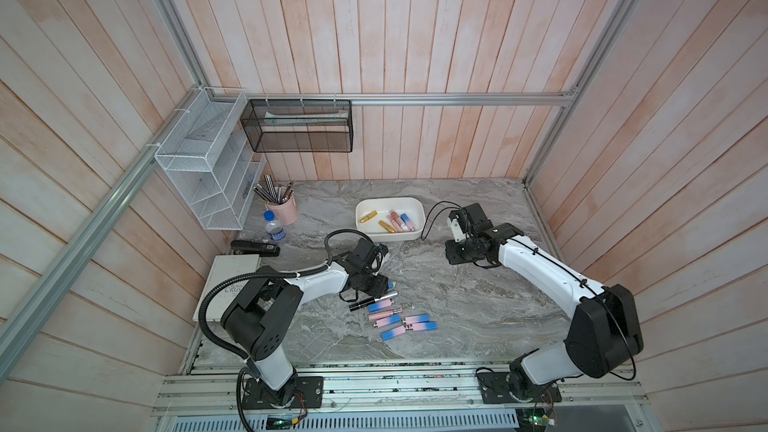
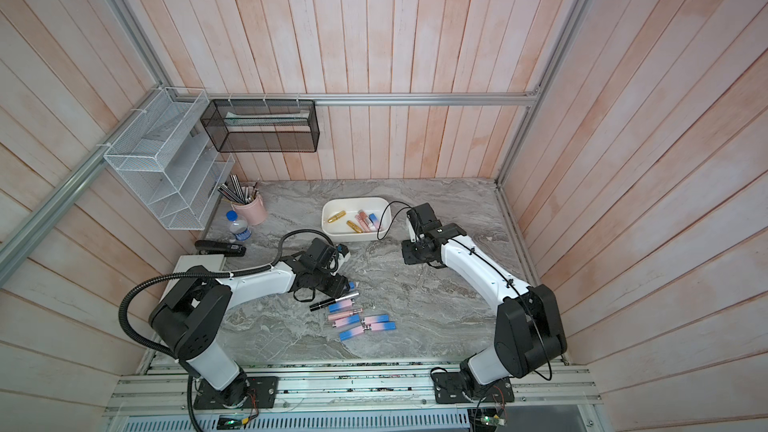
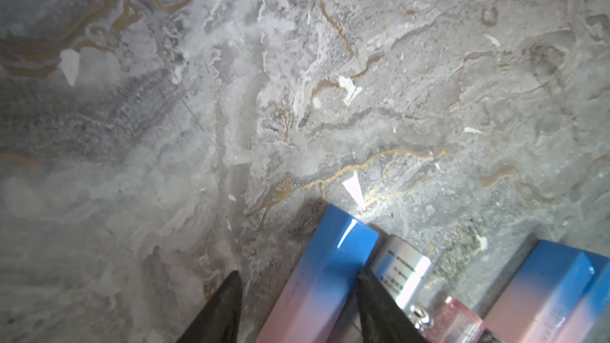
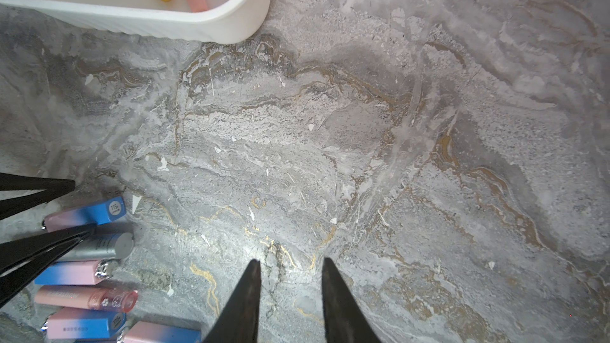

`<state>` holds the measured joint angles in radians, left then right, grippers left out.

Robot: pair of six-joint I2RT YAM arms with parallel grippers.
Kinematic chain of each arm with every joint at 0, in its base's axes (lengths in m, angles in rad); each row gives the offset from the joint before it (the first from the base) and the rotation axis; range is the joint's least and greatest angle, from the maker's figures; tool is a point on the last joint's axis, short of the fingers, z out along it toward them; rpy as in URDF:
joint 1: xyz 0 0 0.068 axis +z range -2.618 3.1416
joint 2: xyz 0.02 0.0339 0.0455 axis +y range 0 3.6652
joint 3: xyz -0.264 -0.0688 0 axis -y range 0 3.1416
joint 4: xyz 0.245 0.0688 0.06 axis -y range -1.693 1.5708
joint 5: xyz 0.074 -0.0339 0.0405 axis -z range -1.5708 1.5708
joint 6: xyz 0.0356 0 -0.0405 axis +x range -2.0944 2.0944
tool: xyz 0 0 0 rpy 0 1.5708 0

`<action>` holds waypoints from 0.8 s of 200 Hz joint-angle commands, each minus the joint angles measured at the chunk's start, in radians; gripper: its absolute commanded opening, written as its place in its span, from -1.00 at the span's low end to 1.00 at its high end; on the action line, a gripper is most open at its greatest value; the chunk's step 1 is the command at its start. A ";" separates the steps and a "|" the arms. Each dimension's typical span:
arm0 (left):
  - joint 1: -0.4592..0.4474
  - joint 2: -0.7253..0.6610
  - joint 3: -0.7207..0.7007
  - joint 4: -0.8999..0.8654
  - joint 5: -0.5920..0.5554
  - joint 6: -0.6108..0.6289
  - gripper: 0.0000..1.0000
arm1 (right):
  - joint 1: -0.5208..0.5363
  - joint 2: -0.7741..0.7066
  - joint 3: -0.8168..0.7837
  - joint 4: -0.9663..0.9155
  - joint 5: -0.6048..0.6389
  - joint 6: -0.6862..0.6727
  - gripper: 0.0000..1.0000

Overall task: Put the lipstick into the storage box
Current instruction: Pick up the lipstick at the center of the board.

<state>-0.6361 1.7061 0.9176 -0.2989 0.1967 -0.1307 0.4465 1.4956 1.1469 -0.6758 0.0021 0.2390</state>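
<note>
A blue-and-pink lipstick [image 3: 330, 259], at the edge of a loose cluster [image 1: 415, 319] on the marble table [image 1: 478, 305], is straddled by the left gripper [image 3: 298, 273], its jaws parted. One finger [image 3: 379, 305] is set against the tube's side and a gap is seen at the other, so nothing is gripped yet. The white storage box [image 1: 390, 236], well apart, is flanked by the right gripper [image 4: 290, 260], narrowly parted and empty, seemingly parked clear.

One storage box [image 1: 390, 237], two gold lipsticks [image 1: 368, 216], six blue-pink lipsticks [image 1: 417, 318] outside, one bottle [image 1: 274, 227]
</note>
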 commanded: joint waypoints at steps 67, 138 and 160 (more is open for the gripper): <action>-0.005 0.043 0.041 -0.022 -0.014 0.010 -0.53 | -0.028 -0.011 0.007 0.009 -0.013 -0.027 -0.34; -0.004 0.011 0.162 -0.094 -0.019 0.027 -0.64 | -0.043 0.006 0.035 0.011 -0.024 -0.044 -0.34; -0.003 0.016 0.245 -0.127 -0.020 0.038 -0.64 | -0.047 0.012 0.049 0.009 -0.025 -0.052 -0.34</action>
<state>-0.6361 1.7332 1.0737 -0.3866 0.1810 -0.1188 0.4091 1.4960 1.1534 -0.6727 -0.0093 0.2054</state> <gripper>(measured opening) 0.228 0.331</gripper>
